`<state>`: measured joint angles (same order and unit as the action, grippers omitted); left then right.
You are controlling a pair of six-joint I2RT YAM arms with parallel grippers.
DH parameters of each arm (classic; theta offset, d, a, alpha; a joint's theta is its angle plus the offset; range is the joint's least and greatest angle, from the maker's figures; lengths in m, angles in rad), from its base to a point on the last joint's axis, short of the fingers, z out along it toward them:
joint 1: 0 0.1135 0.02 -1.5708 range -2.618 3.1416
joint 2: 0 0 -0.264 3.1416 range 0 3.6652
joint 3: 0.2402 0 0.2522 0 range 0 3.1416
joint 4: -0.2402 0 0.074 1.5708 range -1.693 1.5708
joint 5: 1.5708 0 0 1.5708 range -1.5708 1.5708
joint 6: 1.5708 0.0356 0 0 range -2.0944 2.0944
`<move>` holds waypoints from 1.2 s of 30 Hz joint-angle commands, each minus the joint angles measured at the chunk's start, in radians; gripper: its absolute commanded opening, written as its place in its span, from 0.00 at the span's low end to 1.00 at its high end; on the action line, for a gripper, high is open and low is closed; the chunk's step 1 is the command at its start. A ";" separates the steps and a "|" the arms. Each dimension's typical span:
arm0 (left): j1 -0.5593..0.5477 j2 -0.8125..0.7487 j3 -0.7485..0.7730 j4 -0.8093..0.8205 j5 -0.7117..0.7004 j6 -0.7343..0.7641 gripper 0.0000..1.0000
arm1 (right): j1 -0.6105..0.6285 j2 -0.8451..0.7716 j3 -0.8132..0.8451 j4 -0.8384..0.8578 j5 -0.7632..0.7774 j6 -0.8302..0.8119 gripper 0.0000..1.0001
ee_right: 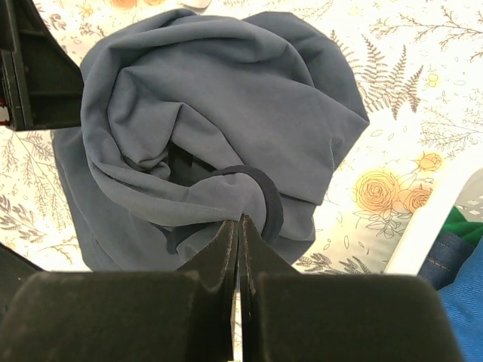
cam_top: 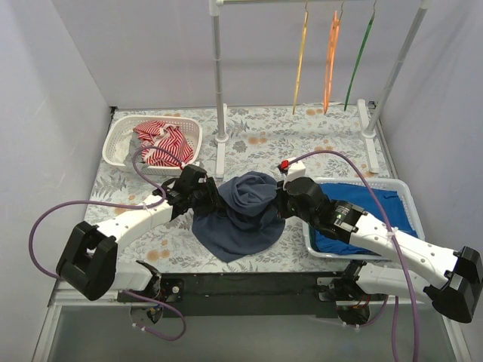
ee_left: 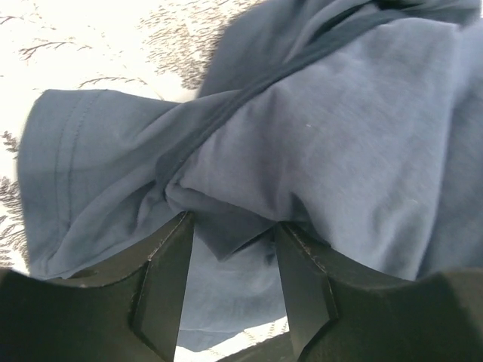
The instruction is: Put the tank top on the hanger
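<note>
The dark navy tank top (cam_top: 240,215) lies bunched in a heap on the floral table, between my two grippers. My left gripper (cam_top: 212,200) is at its left edge and stands open, with a fold of the tank top (ee_left: 339,136) hanging between the fingers (ee_left: 162,279). My right gripper (cam_top: 281,202) is at its right edge, shut on a pinch of the tank top (ee_right: 211,113) beside a dark hem band. The yellow hanger (cam_top: 300,64) hangs on the rail at the back, far from both grippers.
An orange hanger (cam_top: 330,56) and a green hanger (cam_top: 360,60) hang beside the yellow one. A rack post (cam_top: 220,90) stands behind the heap. A white basket (cam_top: 113,143) holds striped cloth (cam_top: 162,142). A white tray (cam_top: 407,197) at right holds blue cloth (cam_top: 373,207).
</note>
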<state>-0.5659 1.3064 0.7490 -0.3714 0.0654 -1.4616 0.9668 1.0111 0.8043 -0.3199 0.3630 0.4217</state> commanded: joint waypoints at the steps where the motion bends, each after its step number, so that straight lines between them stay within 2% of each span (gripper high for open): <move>1: -0.002 -0.018 -0.002 -0.024 -0.093 0.021 0.48 | -0.003 -0.006 0.041 -0.005 -0.006 -0.011 0.01; 6: -0.002 -0.052 -0.008 -0.064 -0.159 0.020 0.54 | -0.002 -0.002 0.068 -0.018 -0.004 -0.018 0.01; 12: -0.003 -0.064 0.024 0.008 -0.119 0.050 0.46 | -0.004 0.001 0.133 -0.024 -0.030 -0.037 0.01; 13: -0.003 -0.043 0.047 0.008 -0.119 0.056 0.38 | -0.004 0.004 0.168 -0.028 -0.027 -0.041 0.01; 15: -0.003 -0.030 0.064 0.020 -0.111 0.070 0.28 | -0.004 0.007 0.208 -0.033 -0.024 -0.064 0.01; 17: -0.005 -0.033 0.094 0.022 -0.113 0.082 0.10 | -0.002 0.021 0.275 -0.045 -0.013 -0.087 0.01; 19: -0.003 -0.048 0.113 0.019 -0.127 0.102 0.01 | -0.004 0.043 0.324 -0.057 0.002 -0.106 0.01; 26: -0.003 -0.114 0.292 -0.087 -0.153 0.142 0.00 | -0.003 0.125 0.585 -0.082 -0.013 -0.173 0.01; 30: -0.003 -0.144 0.435 -0.165 -0.206 0.174 0.00 | -0.004 0.191 0.793 -0.111 0.000 -0.224 0.01; 36: -0.003 -0.092 0.791 -0.287 -0.393 0.253 0.00 | -0.010 0.285 1.015 -0.114 0.129 -0.308 0.01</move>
<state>-0.5671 1.2140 1.3506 -0.5716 -0.1715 -1.2854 0.9642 1.2675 1.6718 -0.4561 0.3923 0.1932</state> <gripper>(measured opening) 0.014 0.024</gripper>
